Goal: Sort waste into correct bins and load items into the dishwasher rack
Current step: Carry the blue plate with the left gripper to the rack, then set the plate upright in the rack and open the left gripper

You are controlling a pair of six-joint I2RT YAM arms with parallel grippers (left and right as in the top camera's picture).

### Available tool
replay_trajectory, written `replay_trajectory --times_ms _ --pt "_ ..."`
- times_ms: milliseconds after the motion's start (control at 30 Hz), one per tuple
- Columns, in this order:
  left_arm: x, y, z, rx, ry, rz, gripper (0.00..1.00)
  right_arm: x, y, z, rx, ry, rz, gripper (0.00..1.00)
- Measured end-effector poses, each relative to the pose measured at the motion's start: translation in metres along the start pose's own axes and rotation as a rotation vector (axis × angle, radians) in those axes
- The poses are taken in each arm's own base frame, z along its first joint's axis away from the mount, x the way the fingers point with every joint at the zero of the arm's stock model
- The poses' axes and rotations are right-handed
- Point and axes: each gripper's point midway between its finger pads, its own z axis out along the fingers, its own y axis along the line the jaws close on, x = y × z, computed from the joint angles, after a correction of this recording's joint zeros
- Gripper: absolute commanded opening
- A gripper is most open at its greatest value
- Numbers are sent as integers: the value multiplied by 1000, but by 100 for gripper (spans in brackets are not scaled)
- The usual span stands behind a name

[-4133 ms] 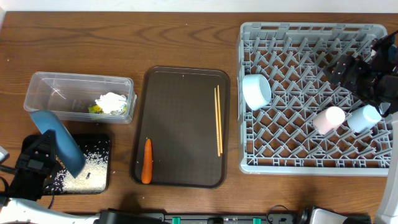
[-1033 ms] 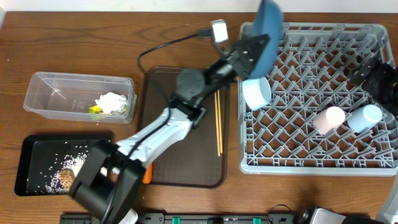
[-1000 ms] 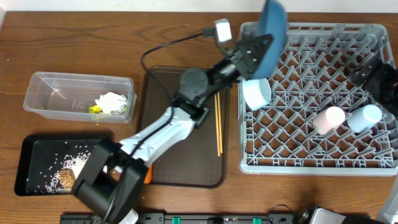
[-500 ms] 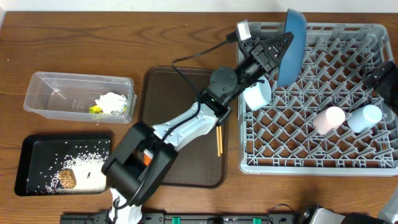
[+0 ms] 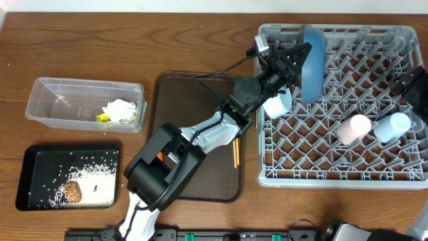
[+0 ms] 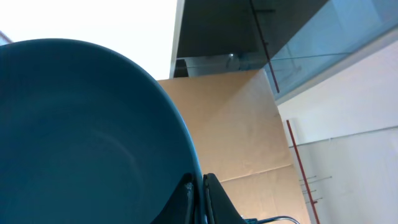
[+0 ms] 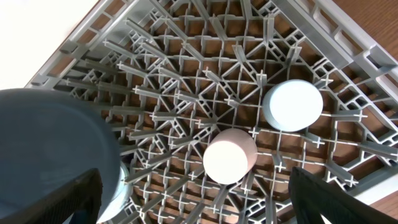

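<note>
The plate (image 5: 314, 53) is clamped by its rim in the left gripper (image 5: 299, 55). In the wrist view the fingers (image 6: 217, 202) are seen pressed together on that rim. The plate is held on edge over the far left part of the rack (image 5: 401, 175), just beside the bowl (image 5: 275, 100); contact with the pegs cannot be told. The right gripper (image 5: 409, 84) is spread wide at the rack's right side, nothing being held, above the pink cup (image 7: 229, 155) and blue cup (image 7: 292, 104).

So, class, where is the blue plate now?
Overhead view: the large blue plate stands on edge, gripped by the left pincer, at the upper-left of the dishwasher rack, beside the pale blue bowl.
</note>
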Motion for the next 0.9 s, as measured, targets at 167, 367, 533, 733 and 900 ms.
replay_trajectory --times_ms 167,367,533,733,900 --pt "3 14 0 -42 4 -22 6 2 -1 0 3 9 2 89" --pt "-3 32 -1 -117 -7 5 6 4 -2 0 10 15 6 89" --pt "-23 39 -4 -150 -31 66 6 4 -3 0 13 15 6 88" --pt "-30 39 -5 -152 -28 105 26 4 -3 0 14 15 6 88" --pt "-46 41 -8 -166 -44 160 56 4 -3 0 14 15 6 88"
